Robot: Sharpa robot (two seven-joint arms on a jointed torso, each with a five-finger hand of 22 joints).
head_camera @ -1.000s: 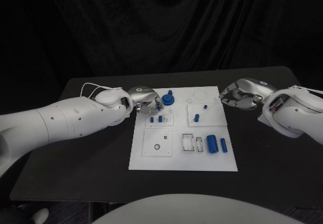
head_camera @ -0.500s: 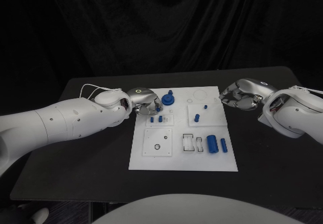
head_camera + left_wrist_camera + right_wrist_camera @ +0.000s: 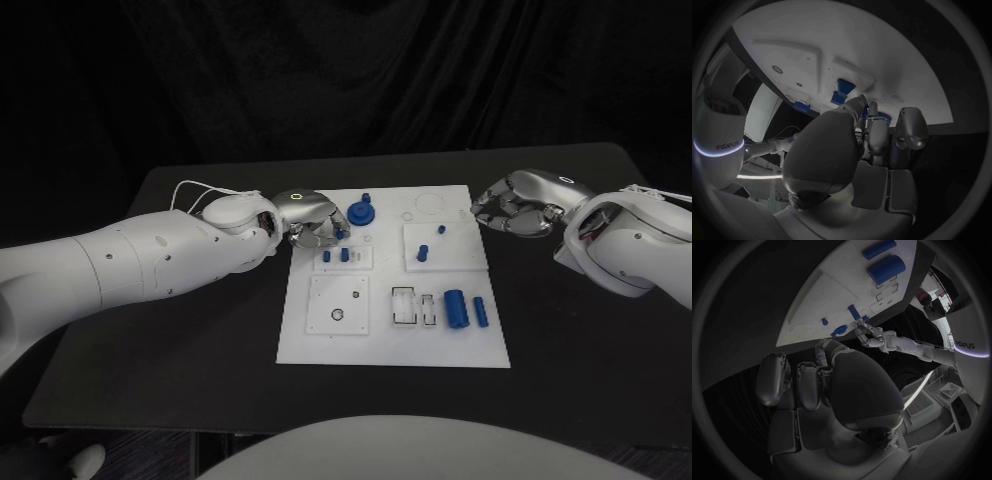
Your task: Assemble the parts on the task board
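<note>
Flat white rectangular task board [image 3: 378, 345] sits mid black table [image 3: 173, 350]. Left robot hand [image 3: 310, 222] is over the board's far-left corner, fingertips [image 3: 870, 109] bunched beside the round blue knob part [image 3: 359, 211] and two small blue pegs [image 3: 335, 256]; can't tell if it's pinching anything. Right robot hand [image 3: 516, 206] is at the board's far-right edge, off the parts, fingers [image 3: 811, 385] curled in with nothing in them. Also on the board: two upright blue pins [image 3: 423, 251] centre-right, a large blue cylinder [image 3: 454, 308] and a thinner blue rod [image 3: 479, 312] lying side by side near the right edge.
</note>
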